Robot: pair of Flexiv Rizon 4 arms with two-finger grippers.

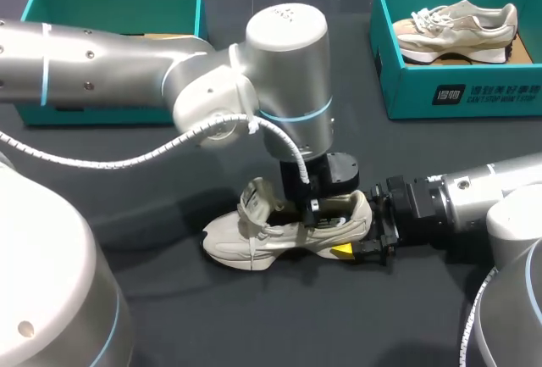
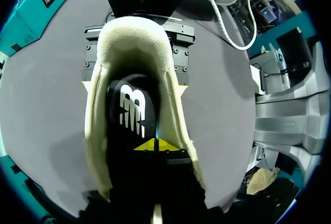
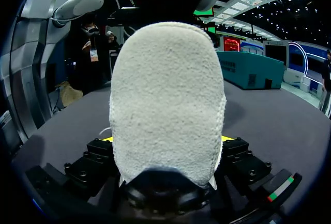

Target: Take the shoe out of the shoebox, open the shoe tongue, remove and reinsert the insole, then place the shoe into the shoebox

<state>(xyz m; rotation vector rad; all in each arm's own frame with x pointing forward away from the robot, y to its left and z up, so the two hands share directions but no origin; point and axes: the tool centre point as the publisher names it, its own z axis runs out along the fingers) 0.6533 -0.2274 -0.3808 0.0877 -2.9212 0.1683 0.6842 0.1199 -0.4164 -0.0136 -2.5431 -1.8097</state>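
Shoe (image 1: 279, 236): out of its box, on its sole on the table (image 1: 254, 325) in front of us. The long axis runs side to side, toe to our left, heel to our right.
Insole (image 2: 129, 111): black with a white mark, lying seated inside the shoe.
Right gripper (image 1: 364, 230): at the heel end, in line with the long axis, its fingers clamped on the heel from both sides.
Left gripper (image 2: 155, 144): comes straight down into the shoe's opening, yellow tips pressed together at the insole. We cannot tell whether they nip its edge.
Key relation: the insole lies directly under the left jaws, so we judge the lift falls to the left arm, with the right bracing the heel.
Head view: gives the axis and both arms, but hides most of the shoe's inside.
Left wrist view: the only one showing the insole clearly, and the right fingers flanking the heel.
Right wrist view: filled by the heel's back, with the hall showing around it.
Shoeboxes: one teal box (image 1: 118, 7) far left. Another (image 1: 461, 100) far right holds a second shoe (image 1: 457, 28).
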